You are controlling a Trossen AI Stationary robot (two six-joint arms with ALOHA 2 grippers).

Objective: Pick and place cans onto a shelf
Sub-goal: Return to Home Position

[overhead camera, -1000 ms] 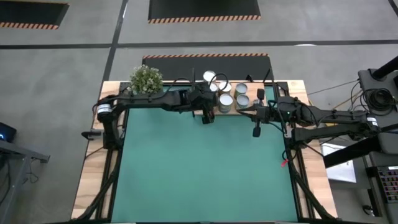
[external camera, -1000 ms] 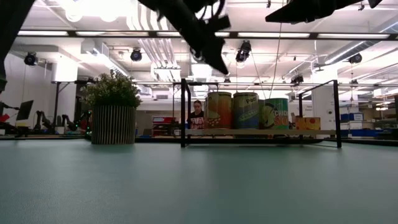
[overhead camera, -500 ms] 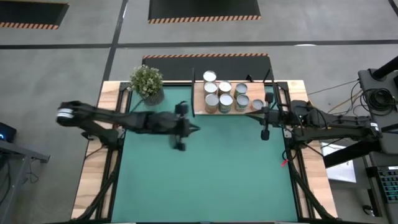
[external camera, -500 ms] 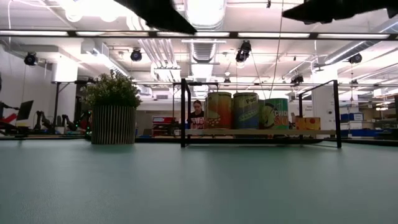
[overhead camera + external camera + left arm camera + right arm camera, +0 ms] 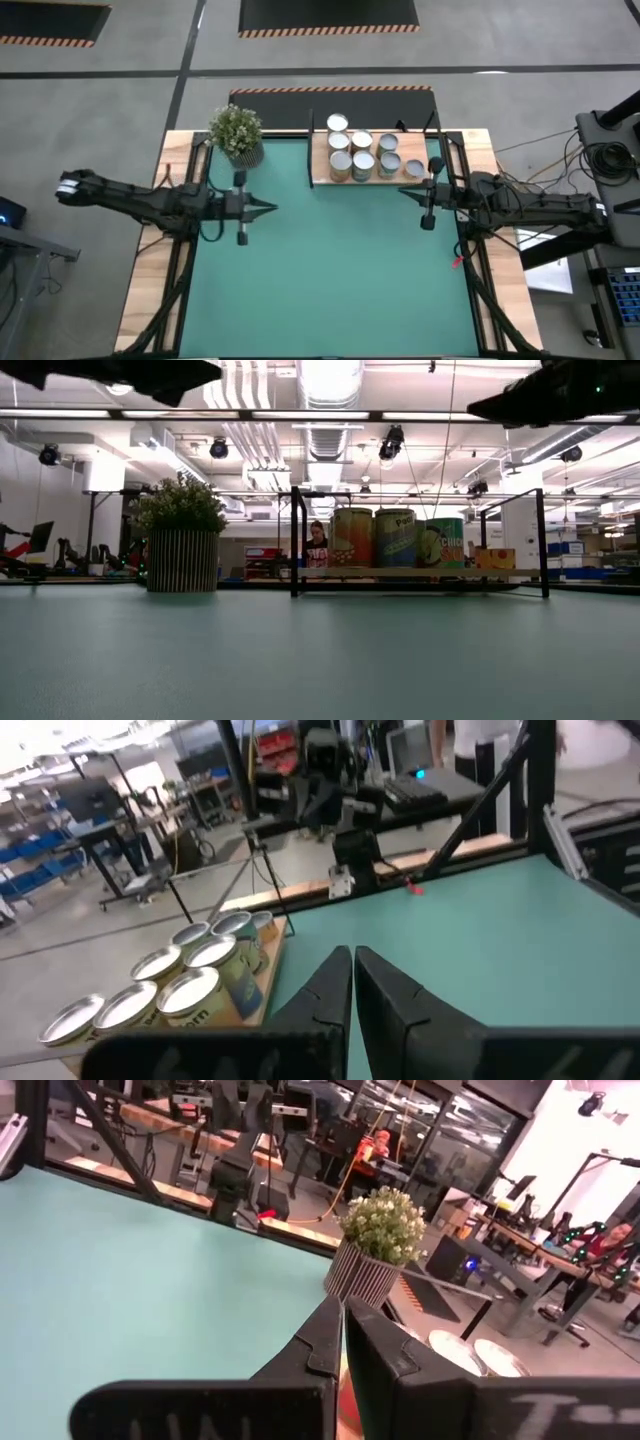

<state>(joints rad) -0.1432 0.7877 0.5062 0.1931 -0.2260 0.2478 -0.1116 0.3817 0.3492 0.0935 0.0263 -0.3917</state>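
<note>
The left hand [image 5: 266,208] hangs over the green mat [image 5: 330,280], fingers drawn to one point and aimed at the right hand [image 5: 404,192], which points back at it, likewise closed, with bare mat between them. The plant [image 5: 236,131] stands near the left hand, on its far side. The shelf [image 5: 319,174] lies just beyond the right hand's tip, well apart from the left hand. Eight cans [image 5: 363,160] stand on it. The mat covers the wooden surface [image 5: 140,300].
</note>
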